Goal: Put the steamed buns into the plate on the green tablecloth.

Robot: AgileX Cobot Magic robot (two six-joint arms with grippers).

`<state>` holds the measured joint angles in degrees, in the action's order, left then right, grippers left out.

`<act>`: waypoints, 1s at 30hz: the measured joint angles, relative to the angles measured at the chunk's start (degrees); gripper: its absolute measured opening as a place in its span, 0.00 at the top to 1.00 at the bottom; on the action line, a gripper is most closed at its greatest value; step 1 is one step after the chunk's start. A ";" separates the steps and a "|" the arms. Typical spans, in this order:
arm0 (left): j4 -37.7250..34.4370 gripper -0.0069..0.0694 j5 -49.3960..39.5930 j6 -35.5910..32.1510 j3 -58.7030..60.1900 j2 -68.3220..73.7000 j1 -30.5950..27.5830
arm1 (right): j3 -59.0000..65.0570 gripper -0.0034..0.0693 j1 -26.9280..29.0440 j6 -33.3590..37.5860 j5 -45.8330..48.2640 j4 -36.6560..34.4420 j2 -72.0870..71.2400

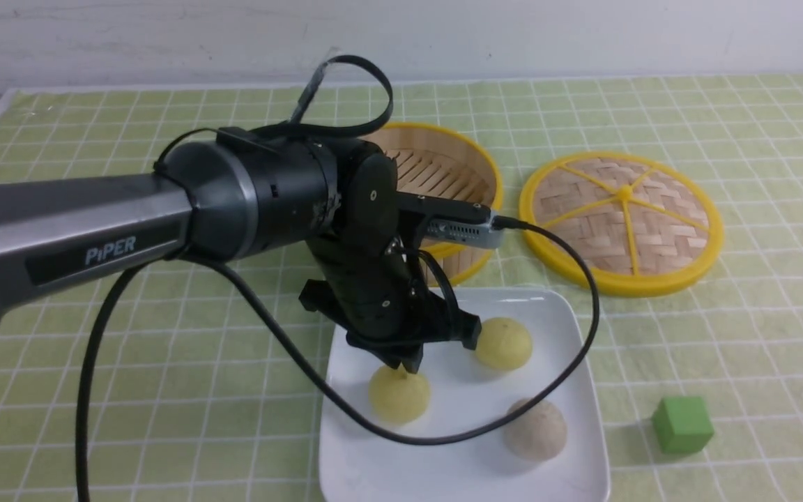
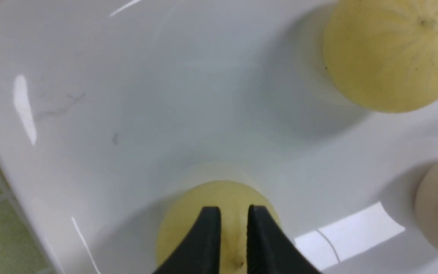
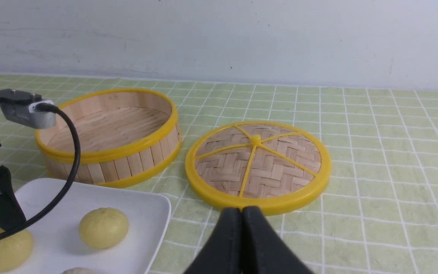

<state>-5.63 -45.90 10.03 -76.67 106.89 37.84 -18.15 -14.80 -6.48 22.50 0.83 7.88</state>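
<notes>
Front view shows all three steamed buns (image 1: 504, 343) lying on the plate (image 1: 373, 474), on the green tablecloth (image 1: 185, 404). Left gripper (image 2: 234, 210) — fingers (image 2: 207, 238) almost together, thin gap — stands at the top of the nearer yellow bun (image 1: 399, 399); whether it pinches, I cannot tell. Right gripper (image 3: 242, 209) is closed, empty.

Black right gripper (image 3: 242, 208), jaws pressed together, over green gridded tablecloth (image 3: 375, 152); two pale yellow round buns (image 3: 103, 227) on glossy white square plate (image 3: 143, 213), near yellow-rimmed bamboo steamer (image 3: 127, 152) and woven lid (image 3: 257, 167).
</notes>
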 joint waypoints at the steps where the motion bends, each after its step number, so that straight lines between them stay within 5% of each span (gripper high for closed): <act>1: 0.07 0.75 0.13 0.00 0.00 0.00 0.00 | 0.00 0.94 0.00 0.00 0.00 0.00 0.00; 14: 1.22 0.74 0.69 0.00 0.00 0.00 0.00 | 6.50 0.92 1.29 0.00 -1.04 0.15 -3.10; 22: 2.04 0.74 0.02 0.00 0.00 -1.22 0.00 | 18.89 0.91 9.56 -0.05 2.03 2.66 -8.53; 30: 4.98 0.87 -4.16 0.05 0.00 -12.40 0.00 | 19.11 0.89 12.33 -0.05 0.84 3.18 -8.57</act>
<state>-0.65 -50.06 10.08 -76.67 94.49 37.84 0.96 -2.47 -6.53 23.33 4.01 -0.69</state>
